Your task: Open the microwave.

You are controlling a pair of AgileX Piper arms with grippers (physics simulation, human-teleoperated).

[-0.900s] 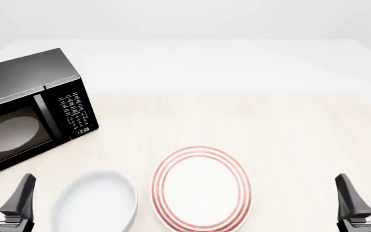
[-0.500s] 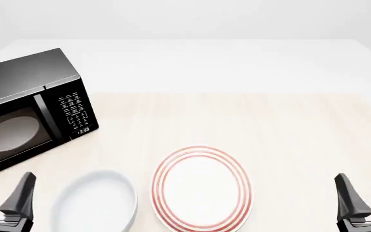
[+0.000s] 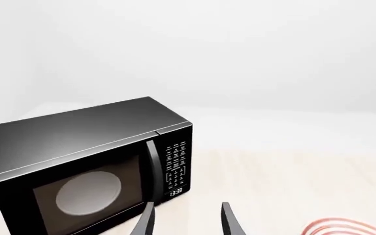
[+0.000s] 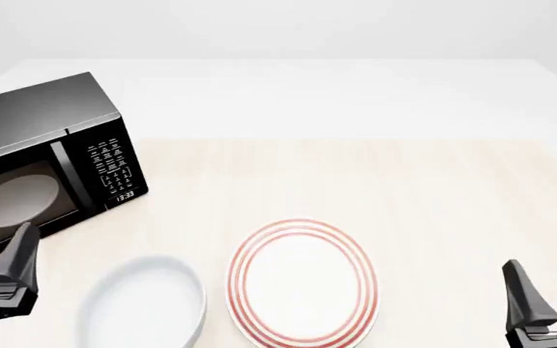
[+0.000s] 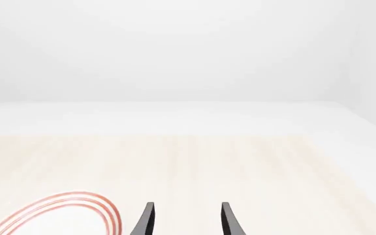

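Grippers at the near edge: left gripper [image 3: 186, 221] with fingers spread and empty, pointing toward the microwave; right gripper [image 5: 185, 220] likewise parted and empty at near right. Between them lie a white bowl [image 4: 143, 304] and a red-ringed plate [image 4: 301, 283]. Microwave [image 4: 46, 159] stands far left on the table [image 4: 356, 181], door shut, turned slightly rightward. Judged heavy, rigid and glossy, so the casing offers slippery purchase; the vertical bar handle [image 3: 152, 169] between window and keypad [image 3: 176, 164] is the sensible hold, pulled outward about the door's left hinge.
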